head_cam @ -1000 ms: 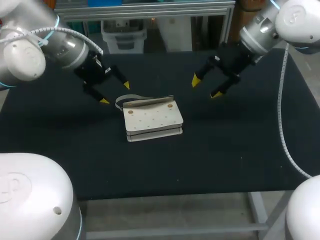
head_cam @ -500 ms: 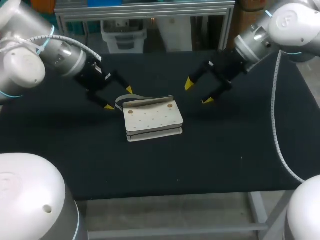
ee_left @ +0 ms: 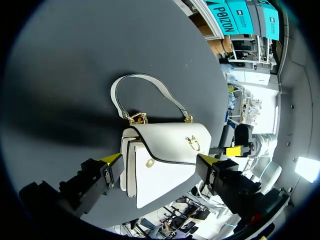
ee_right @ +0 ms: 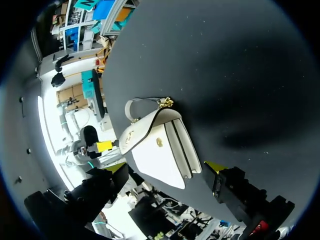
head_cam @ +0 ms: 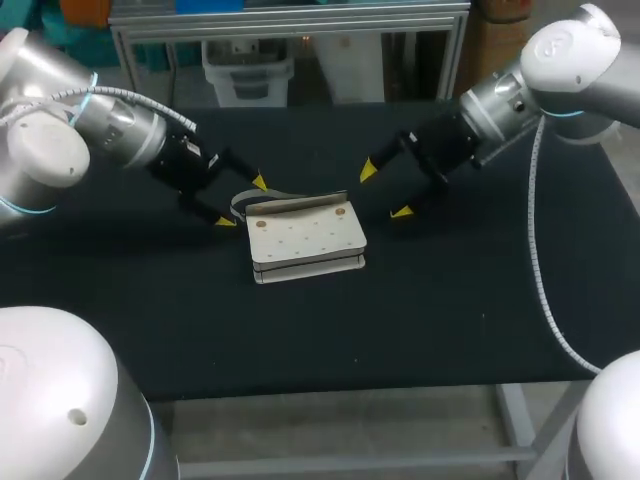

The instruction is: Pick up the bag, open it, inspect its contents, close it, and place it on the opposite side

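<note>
A white handbag [head_cam: 305,240] lies flat on the black table, its flap closed with a gold clasp [ee_left: 191,144] and its strap [ee_left: 145,92] curled on the cloth behind it. My left gripper [head_cam: 242,202] hovers open at the bag's far-left corner, over the strap. From the right, my right gripper [head_cam: 384,192] hangs open just off the bag's far-right corner. In the left wrist view the bag [ee_left: 170,150] sits ahead of the spread left gripper [ee_left: 159,160], untouched. The right wrist view shows the bag [ee_right: 155,150] ahead of the right gripper [ee_right: 166,167].
The black table [head_cam: 450,300] is bare around the bag on the near and right sides. A pale cable [head_cam: 540,290] droops from my right arm over the table's right part.
Both grippers have come down and inward toward the bag, the left from the left, the right from the right. Both stayed open. The bag has not moved.
</note>
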Controlling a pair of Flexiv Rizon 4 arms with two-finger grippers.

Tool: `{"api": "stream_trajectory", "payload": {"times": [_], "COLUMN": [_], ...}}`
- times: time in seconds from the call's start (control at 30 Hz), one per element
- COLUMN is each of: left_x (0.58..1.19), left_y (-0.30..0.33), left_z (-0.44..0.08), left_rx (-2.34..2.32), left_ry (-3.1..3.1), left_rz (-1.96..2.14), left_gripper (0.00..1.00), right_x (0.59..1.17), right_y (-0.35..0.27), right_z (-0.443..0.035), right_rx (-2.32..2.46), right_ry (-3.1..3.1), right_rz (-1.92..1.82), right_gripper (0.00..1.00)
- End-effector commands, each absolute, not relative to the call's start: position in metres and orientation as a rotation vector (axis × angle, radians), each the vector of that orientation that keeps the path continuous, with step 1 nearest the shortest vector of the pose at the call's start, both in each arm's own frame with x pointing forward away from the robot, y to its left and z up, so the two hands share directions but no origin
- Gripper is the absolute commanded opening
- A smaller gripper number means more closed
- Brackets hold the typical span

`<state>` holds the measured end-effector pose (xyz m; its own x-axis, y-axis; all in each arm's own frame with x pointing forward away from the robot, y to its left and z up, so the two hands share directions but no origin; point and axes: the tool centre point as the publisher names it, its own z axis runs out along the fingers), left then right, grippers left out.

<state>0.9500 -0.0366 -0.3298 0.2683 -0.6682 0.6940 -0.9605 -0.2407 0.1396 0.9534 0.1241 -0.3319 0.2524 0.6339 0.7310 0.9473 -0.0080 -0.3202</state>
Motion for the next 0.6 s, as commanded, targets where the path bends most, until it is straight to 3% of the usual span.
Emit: {"api": "stream_trajectory", "payload": {"times": [0.03, 0.6], "left_x": [0.947, 0.947], "left_y": [-0.036, -0.031], "left_z": [-0.334, -0.342], "left_rx": [1.992, 1.947], "left_ry": [-1.451, -1.174], "left_rz": [0.71, 0.556], "left_gripper": [1.0, 1.0], "right_x": [0.96, 0.961], "right_y": [0.134, 0.145], "right_z": [-0.339, -0.338], "right_rx": [-1.705, -1.698], "right_ry": [-1.453, -1.429], "right_rz": [-0.429, -0.434], "right_gripper": [1.0, 1.0]}}
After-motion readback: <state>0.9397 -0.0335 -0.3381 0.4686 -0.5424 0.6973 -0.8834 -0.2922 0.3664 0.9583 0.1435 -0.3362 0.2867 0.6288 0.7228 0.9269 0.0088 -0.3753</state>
